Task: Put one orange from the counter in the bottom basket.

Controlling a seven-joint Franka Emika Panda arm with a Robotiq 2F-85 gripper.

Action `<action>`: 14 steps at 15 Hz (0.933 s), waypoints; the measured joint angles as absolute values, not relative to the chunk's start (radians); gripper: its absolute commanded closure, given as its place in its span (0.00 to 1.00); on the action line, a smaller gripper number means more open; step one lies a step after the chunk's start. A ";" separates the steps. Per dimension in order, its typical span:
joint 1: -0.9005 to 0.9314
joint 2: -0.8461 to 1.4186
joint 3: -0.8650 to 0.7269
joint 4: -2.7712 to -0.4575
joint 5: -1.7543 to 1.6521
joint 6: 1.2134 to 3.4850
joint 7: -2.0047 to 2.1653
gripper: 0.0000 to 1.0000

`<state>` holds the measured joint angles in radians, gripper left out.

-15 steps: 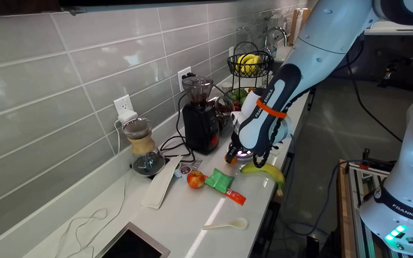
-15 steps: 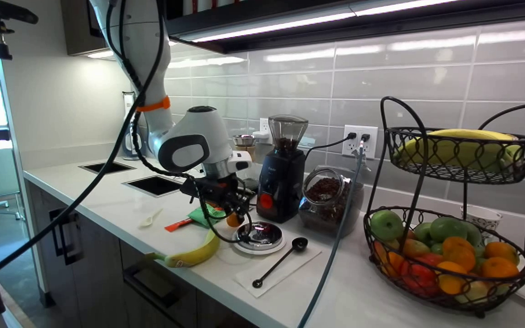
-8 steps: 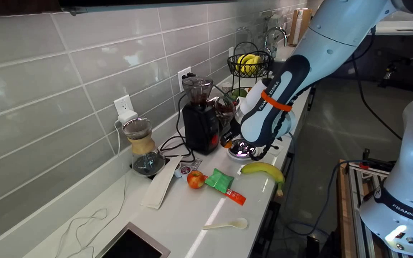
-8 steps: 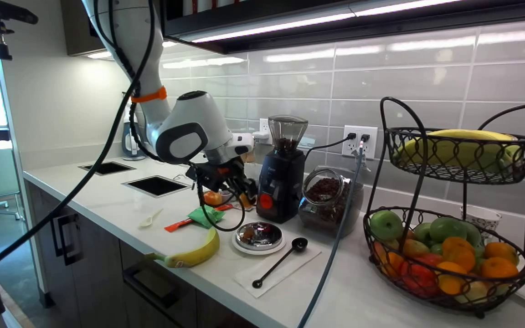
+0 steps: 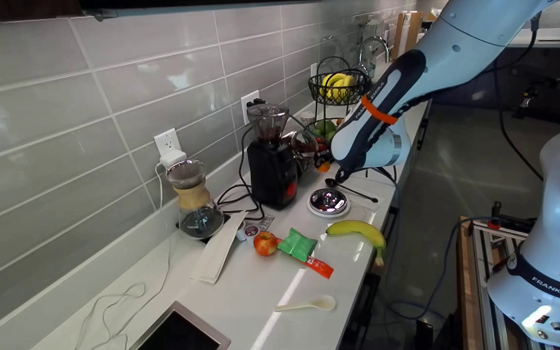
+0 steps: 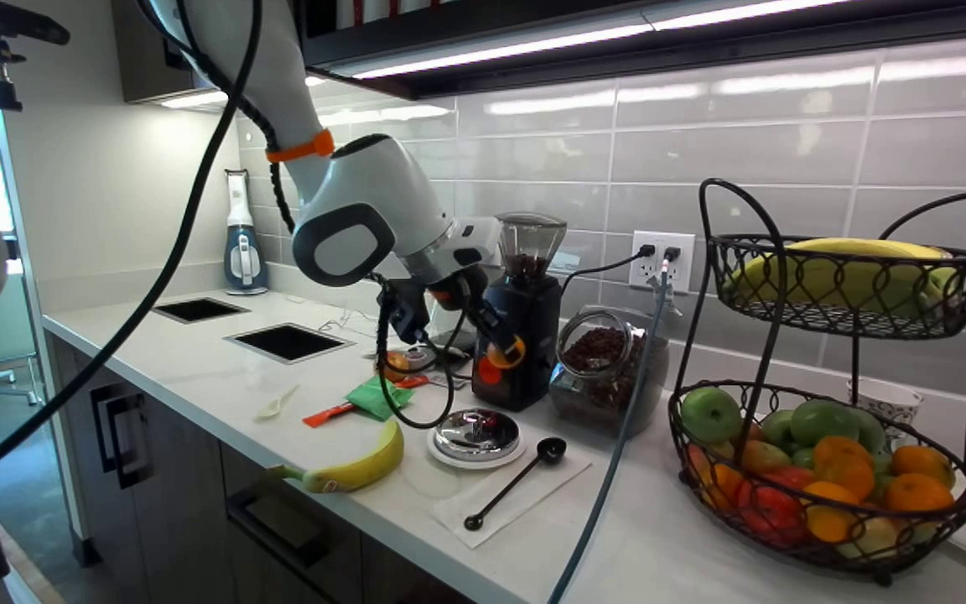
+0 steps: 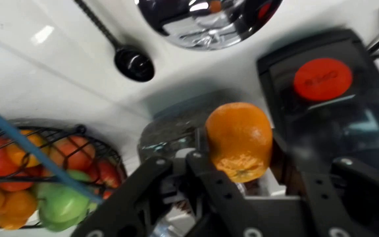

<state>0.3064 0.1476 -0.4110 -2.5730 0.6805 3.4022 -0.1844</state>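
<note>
My gripper point(image 7: 239, 144) is shut on the orange point(image 7: 239, 131), with one finger on each side of it. In both exterior views the orange point(image 5: 323, 166) point(image 6: 518, 351) is lifted above the white counter point(image 6: 642, 528), in front of the black grinder in one and to the right of it in the other. The bottom basket point(image 6: 677, 428) stands on the counter, away from the gripper, and holds green, red and orange fruit. Its wire rim point(image 7: 21, 179) shows at the lower left of the wrist view. In an exterior view the arm and upper bowl partly hide the basket.
The grinder point(image 6: 516, 327) and a glass jar point(image 6: 609, 369) stand along the wall. A blue cord point(image 6: 617, 470) hangs between jar and basket. The upper bowl point(image 6: 860, 323) holds bananas above the basket. A metal lid point(image 6: 476, 434), black scoop point(image 6: 516, 485) and banana point(image 6: 357, 471) lie on the counter.
The gripper has lifted the orange off the counter and carried it past the metal lid towards the fruit stand. Counter items have stayed in place.
</note>
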 measured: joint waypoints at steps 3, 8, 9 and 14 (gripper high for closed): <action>0.321 0.120 -0.489 -2.578 0.774 3.493 -0.216 0.54; 0.330 0.104 -0.501 -2.583 0.796 3.494 -0.221 0.79; 0.331 0.105 -0.499 -2.584 0.789 3.495 -0.221 0.79; 0.319 0.164 -0.520 -2.548 0.813 3.533 -0.221 0.79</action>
<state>0.3187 0.1637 -0.5202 -2.5475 0.8131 3.5326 -0.2208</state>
